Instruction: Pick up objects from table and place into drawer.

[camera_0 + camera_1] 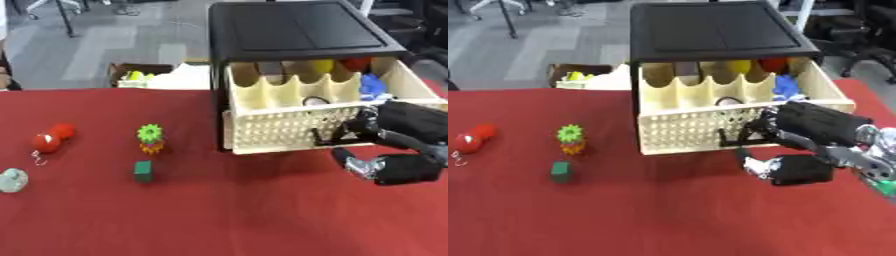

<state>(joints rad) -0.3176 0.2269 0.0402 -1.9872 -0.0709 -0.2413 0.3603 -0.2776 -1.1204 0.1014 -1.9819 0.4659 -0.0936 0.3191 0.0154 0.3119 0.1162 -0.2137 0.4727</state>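
One cream drawer [289,127] with a perforated front stands pulled out of a black cabinet [297,27] at the upper right of the frame. Inside it show scalloped dividers and five items: one dark grey block, one yellow, one red, one blue and one white ring-like.

Four loose things lie at the left of the red cloth-covered table [219,215]: a red two-ball toy [51,138], a stack of green and orange gear shapes [151,138], a dark green cube [143,171] and a pale round object [11,180] at the left edge.

The right hand [785,167], black with silver joints, sits at the drawer's front right corner, fingers curled near the handle; whether they clasp anything, I cannot tell. The left hand is out of view.
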